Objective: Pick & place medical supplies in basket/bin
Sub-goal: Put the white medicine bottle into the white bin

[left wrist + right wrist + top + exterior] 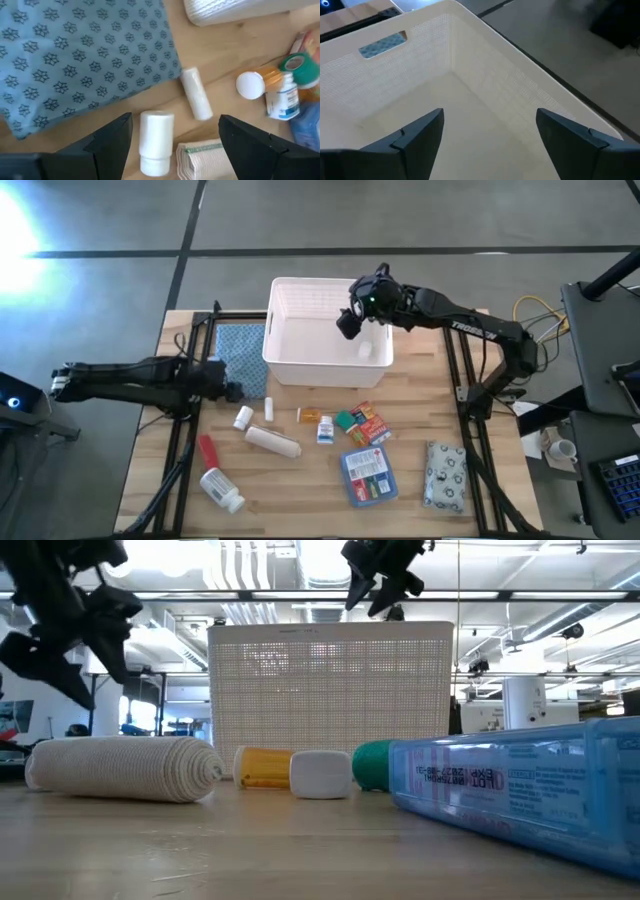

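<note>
High view puts our right gripper over the white basket, jaws apart and empty; one small item lies inside. Our left gripper, jaws apart, hangs beside the blue cloth, above the small white bottles. We risk nudging the crowded supplies, sending bottles rolling. Lettering on the blue pack is unreadable; "TROSSEN" marks the right arm.

Right arm: white lettering "TROSSEN" along the forearm link, high view. Blue pack: lines of dark print on its clear side, low view; too blurred to read. Small bottle: blue-printed label, left wrist view; not legible. Nothing else readable.
</note>
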### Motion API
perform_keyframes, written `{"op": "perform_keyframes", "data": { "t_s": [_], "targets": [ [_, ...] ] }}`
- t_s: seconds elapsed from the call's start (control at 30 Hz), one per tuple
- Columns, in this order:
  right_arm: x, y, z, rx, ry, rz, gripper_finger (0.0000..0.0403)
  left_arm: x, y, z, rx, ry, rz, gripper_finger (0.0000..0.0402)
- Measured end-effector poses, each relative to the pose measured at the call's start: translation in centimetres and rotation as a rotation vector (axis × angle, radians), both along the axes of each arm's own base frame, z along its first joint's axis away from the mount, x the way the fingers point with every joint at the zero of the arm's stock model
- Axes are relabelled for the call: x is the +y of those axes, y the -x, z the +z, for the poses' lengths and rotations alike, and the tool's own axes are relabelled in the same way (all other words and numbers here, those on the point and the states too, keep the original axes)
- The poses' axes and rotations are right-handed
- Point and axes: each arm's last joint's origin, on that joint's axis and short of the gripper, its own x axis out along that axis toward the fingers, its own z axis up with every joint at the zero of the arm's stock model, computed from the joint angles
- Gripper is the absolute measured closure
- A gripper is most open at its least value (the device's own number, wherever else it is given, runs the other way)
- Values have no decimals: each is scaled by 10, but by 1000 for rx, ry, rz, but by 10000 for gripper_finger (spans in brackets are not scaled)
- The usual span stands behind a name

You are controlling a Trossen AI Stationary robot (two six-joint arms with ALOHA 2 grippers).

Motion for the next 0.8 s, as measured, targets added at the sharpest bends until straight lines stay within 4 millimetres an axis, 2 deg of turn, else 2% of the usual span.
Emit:
{"op": "perform_keyframes", "data": {
  "t_s": [0.17,0.33,0.43,0.67,0.8],
  "targets": [
    [-2,0,-7,39,-12,-3,96,-8,-25,0,111,37,-76,128],
    [-2,1,-10,59,-20,-6,95,-25,-42,-17,263,45,-160,128],
    [-2,0,-10,56,-19,-6,98,-32,-45,-31,346,50,-154,128],
    [-2,0,-11,59,-21,-6,97,-40,-58,-37,245,59,-172,128],
    [-2,1,-11,60,-22,-5,99,-40,-57,-46,278,56,-169,128]
  ]
}}
